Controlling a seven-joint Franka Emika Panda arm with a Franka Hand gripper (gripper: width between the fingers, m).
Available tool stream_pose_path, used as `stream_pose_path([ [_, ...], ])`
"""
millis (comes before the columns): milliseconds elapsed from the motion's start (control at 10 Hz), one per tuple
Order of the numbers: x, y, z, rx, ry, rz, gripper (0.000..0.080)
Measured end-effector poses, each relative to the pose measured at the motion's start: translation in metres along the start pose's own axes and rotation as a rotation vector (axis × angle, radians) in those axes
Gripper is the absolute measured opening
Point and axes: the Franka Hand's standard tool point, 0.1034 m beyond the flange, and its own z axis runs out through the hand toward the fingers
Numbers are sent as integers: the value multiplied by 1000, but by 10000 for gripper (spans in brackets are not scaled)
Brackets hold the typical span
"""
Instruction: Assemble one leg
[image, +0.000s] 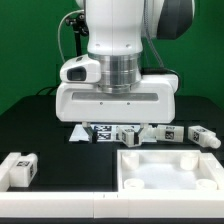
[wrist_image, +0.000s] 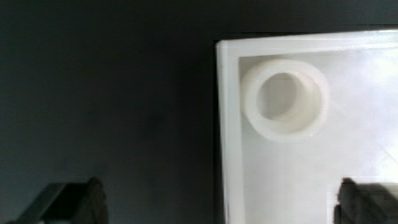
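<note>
The large white tray-like panel (image: 128, 168) lies at the front on the exterior view's right. In the wrist view its corner (wrist_image: 347, 170) shows, with a round raised socket (wrist_image: 285, 98). One white tagged leg (image: 20, 168) lies alone at the front on the exterior view's left. Three more legs (image: 128, 134) (image: 170, 132) (image: 205, 137) lie in a row behind the panel. My gripper (wrist_image: 217, 205) is open and empty, with its dark fingers (wrist_image: 71, 203) standing wide apart on either side of the panel's edge. In the exterior view the fingers show below the hand body (image: 115, 100).
The marker board (image: 100, 131) lies flat on the black table behind the hand, beside the row of legs. A white strip (image: 60, 206) runs along the table's front edge. A green wall stands behind.
</note>
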Motion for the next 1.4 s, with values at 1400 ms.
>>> stream_pose_path([
  [1400,-66,-37,0,-6,-2,-399,649],
])
